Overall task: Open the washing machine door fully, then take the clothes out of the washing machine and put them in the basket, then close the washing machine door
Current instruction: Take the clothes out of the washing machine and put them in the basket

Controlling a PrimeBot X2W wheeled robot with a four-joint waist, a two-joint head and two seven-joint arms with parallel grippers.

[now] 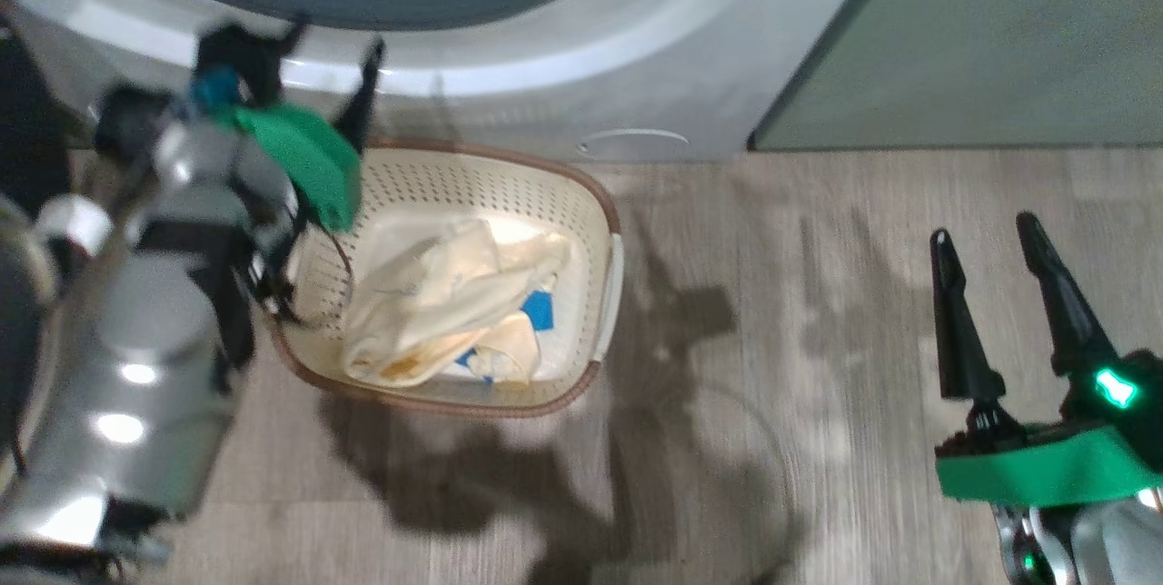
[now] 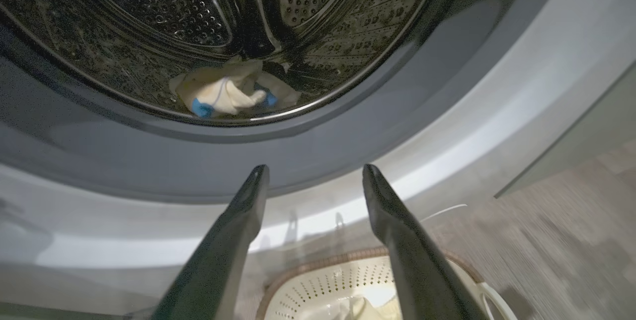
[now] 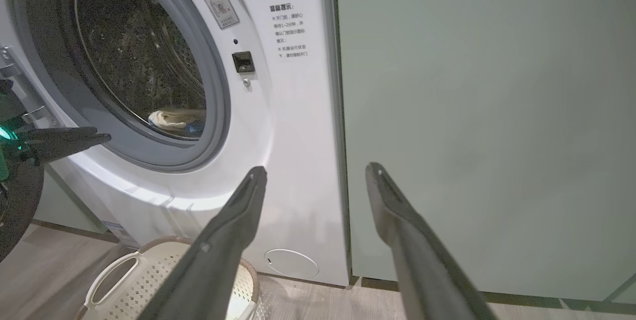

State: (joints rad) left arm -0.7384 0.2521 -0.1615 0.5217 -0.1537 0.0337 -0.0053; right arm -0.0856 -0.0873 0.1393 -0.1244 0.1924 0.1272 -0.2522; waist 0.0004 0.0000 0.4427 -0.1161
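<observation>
Unloading is partway done: some clothes (image 1: 454, 294) lie in the basket (image 1: 491, 181), and one pale bundle (image 2: 226, 94) waits inside the washing machine (image 2: 497, 76). My left end effector (image 2: 315, 171), wide open and empty, must next reach in and pinch it, I judge.

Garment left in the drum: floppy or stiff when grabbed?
Probably floppy: the pale-yellow garment lies crumpled on the drum floor, so it should drape. Likely light, like the clothes slumped in the basket. It may drag over the grey seal.
</observation>
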